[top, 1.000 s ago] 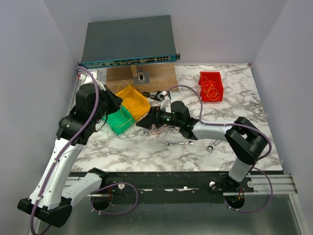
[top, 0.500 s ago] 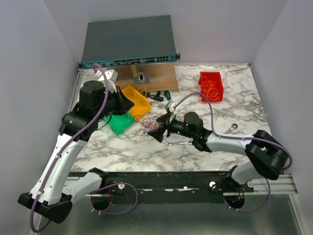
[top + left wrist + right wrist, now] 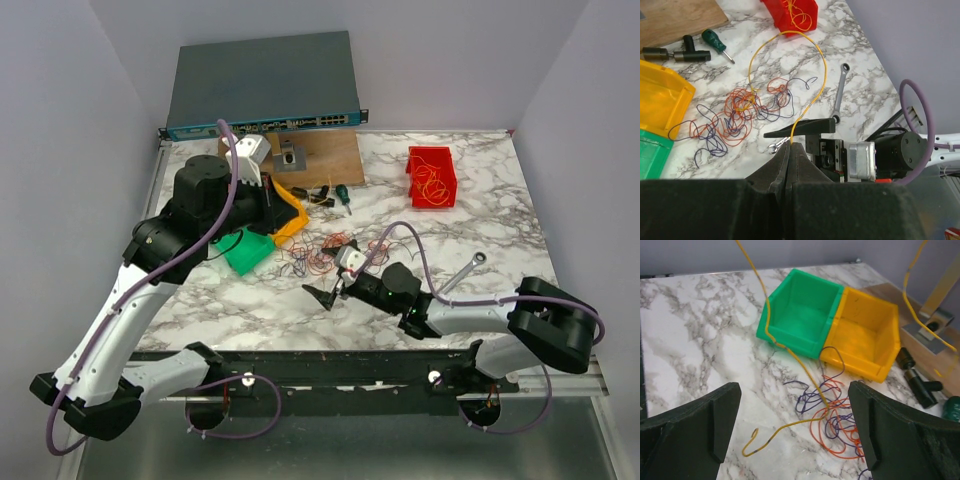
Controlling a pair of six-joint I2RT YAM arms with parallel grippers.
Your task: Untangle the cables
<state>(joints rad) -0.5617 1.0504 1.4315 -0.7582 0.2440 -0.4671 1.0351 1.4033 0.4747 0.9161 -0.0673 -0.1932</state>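
While your left gripper [image 3: 790, 146] clamps the light, springy yellow cable [image 3: 825, 75], pin the limp tangle [image 3: 737, 112] where it enters with your wide-open right gripper [image 3: 793, 405].

Pale lilac walls [image 3: 70, 120] on three sides, white marble-patterned tabletop [image 3: 490, 240], soft even light
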